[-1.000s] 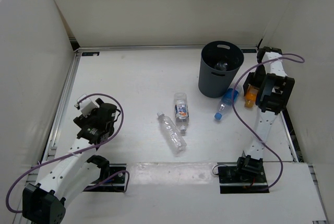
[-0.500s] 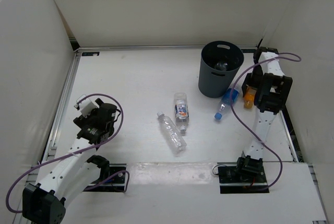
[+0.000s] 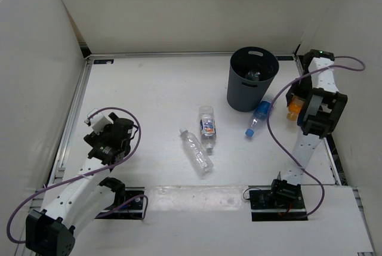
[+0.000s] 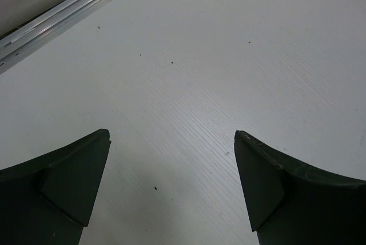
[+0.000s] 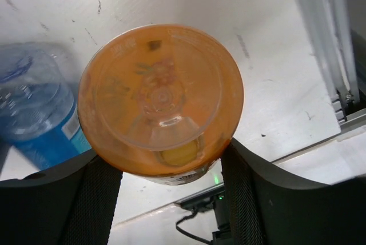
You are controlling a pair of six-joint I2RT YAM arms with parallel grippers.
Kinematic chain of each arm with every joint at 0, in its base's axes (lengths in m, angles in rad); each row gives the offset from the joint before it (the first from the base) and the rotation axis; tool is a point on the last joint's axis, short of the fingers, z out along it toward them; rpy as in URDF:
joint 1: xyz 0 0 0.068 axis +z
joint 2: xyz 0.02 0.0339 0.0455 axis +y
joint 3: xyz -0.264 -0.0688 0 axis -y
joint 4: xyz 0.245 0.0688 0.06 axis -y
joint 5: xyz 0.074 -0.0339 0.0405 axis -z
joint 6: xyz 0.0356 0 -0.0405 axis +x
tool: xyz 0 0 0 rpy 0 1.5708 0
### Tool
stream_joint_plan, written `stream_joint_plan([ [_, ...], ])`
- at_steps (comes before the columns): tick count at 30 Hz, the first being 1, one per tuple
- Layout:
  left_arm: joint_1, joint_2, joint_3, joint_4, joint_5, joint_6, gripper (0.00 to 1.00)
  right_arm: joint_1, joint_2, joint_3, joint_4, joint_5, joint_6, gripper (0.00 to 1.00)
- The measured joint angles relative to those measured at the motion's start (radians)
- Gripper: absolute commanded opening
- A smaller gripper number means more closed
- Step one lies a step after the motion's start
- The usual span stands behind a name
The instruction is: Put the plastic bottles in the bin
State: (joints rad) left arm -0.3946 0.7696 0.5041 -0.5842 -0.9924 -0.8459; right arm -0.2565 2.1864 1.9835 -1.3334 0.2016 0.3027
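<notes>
1. The right gripper (image 5: 166,162) is closed partway on an orange bottle (image 5: 160,93), w/ one finger on each side of the body. The wrist view shows the bottle base-on, so its long axis runs roughly along the fingers. The cap end is hidden behind the base.
2. Key relation: the bin (image 3: 253,83) stands left of the held orange bottle (image 3: 292,107) and a bit farther back. They are near each other but apart, w/ the rim not under the bottle. Judgement: the carry must go left and far, w/ the bottle above rim height before release.
3. A blue bottle (image 3: 258,117) lies on the table (image 3: 149,89) btwn bin and right gripper, just beside the bin's near-right side. Its cap points near-left. In the wrist view it shows directly left of the orange one (image 5: 34,113). The two don't touch.
4. Bin interior: one clear bottle (image 3: 252,75) is already inside.
5. Two more lie mid-table, well left of the bin. The labelled bottle (image 3: 206,126) has its long axis near-far. The plain clear bottle (image 3: 196,151) lies beside it on a diagonal, cap end far-left.
6. The left gripper (image 4: 171,136) is spread wide w/ nothing in it, over bare table at the left and well apart from every bottle. The right arm is clearly nearer the bin.
</notes>
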Motion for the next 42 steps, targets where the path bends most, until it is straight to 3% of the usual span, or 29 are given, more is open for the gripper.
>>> stream_joint_plan([
  [7,0.000,0.006,0.000,0.000,0.000,0.000,1.00,-0.005,-0.222,0.074,0.008,0.013,0.053,0.00],
  [15,0.000,0.032,0.002,0.011,0.002,0.027,1.00,0.156,-0.401,0.267,0.068,0.041,0.084,0.00],
  [21,0.000,0.068,0.018,0.023,0.005,0.049,1.00,0.328,-0.404,0.409,0.162,-0.016,0.061,0.00],
  [29,0.000,0.095,0.031,0.047,0.013,0.090,1.00,0.399,-0.264,0.383,0.254,-0.049,0.039,0.01],
  [32,0.000,0.095,0.033,0.048,0.013,0.098,1.00,0.408,-0.238,0.296,0.281,-0.055,0.032,0.15],
  [35,0.000,0.099,0.034,0.055,0.013,0.101,1.00,0.415,-0.214,0.254,0.286,-0.055,0.028,0.36],
  [36,0.000,0.101,0.034,0.057,0.013,0.102,1.00,0.417,-0.209,0.249,0.289,-0.055,0.028,0.54],
  [38,0.000,0.106,0.034,0.059,0.013,0.105,1.00,0.423,-0.203,0.245,0.290,-0.057,0.027,0.68],
  [39,0.000,0.108,0.034,0.059,0.014,0.105,1.00,0.425,-0.202,0.245,0.291,-0.059,0.027,0.80],
  [41,0.000,0.109,0.034,0.060,0.014,0.105,1.00,0.428,-0.200,0.248,0.288,-0.060,0.030,0.90],
  [42,0.000,0.109,0.034,0.061,0.014,0.105,1.00,0.428,-0.193,0.262,0.280,-0.064,0.031,0.90],
])
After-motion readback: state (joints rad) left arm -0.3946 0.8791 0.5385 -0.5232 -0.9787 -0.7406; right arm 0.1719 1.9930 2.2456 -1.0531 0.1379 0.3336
